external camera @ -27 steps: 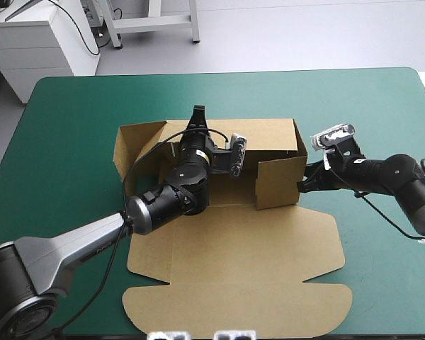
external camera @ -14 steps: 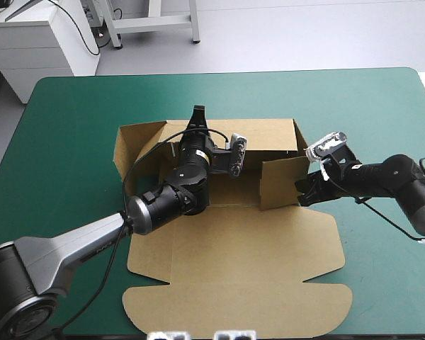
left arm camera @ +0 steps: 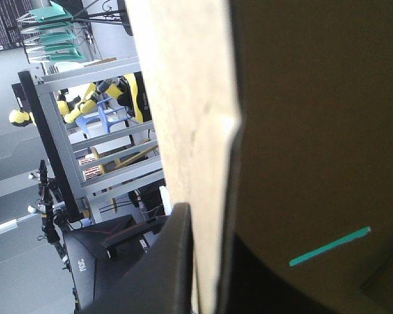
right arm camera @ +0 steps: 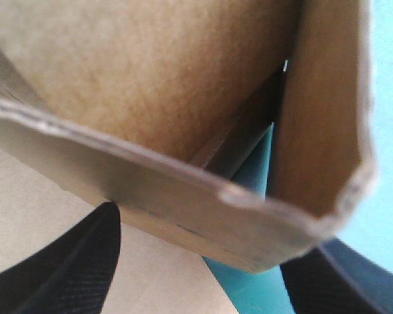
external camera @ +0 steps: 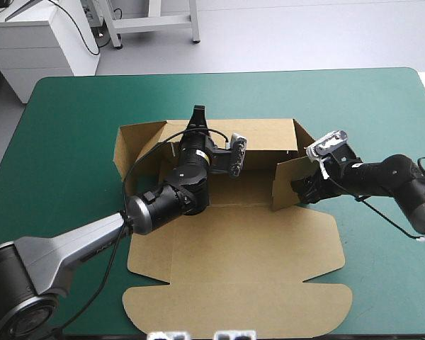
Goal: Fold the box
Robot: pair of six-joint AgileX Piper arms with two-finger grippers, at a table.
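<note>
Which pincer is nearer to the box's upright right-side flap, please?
Right. The right pincer touches that flap; the left pincer is farther off, clamped on the back wall.

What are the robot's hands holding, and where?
The left gripper pinches the box by its far wall's top edge. The right gripper, open, only touches the right flap.

The right gripper [external camera: 295, 190] has opened and come down a little. The side flap [external camera: 290, 180] it bears against has turned. Earlier it showed a broad face reaching towards the far wall's middle; now it looks narrower, gathered by that wall's right end
</note>
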